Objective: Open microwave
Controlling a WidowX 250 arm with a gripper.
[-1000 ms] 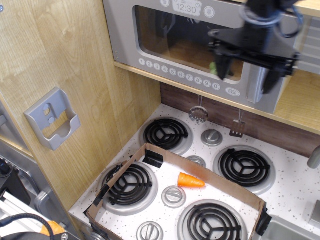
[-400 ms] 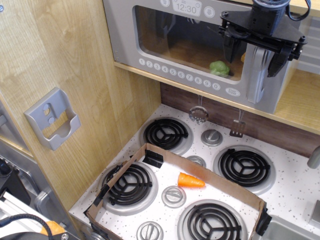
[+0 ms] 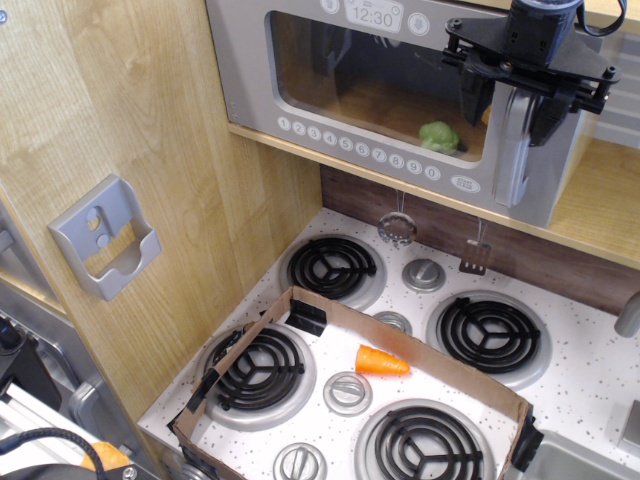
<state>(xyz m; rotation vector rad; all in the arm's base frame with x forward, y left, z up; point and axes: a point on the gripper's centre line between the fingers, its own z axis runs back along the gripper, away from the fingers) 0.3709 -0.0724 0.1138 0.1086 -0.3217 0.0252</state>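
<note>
The grey toy microwave [image 3: 330, 90] sits on the wooden shelf at the top, its door shut. It has a clear window, a row of round white buttons [image 3: 360, 150] and a clock display [image 3: 373, 14] reading 12:30. The silver bar handle [image 3: 508, 160] stands upright at the door's right side. My black gripper [image 3: 507, 118] hangs in front of the handle's upper part, open, with one finger [image 3: 470, 100] left of the bar and one to its right. I cannot tell whether they touch it. A green object [image 3: 437, 136] lies inside the microwave.
Below is a white toy stove [image 3: 590, 380] with several black burners and silver knobs. A low cardboard frame [image 3: 400, 335] on it holds an orange carrot [image 3: 380, 361]. A small grey bracket [image 3: 105, 238] hangs on the wooden left wall. Utensils [image 3: 397, 228] hang under the shelf.
My gripper has moved right and up from in front of the window to the handle. Its fingers now straddle the bar. The door has not moved.
</note>
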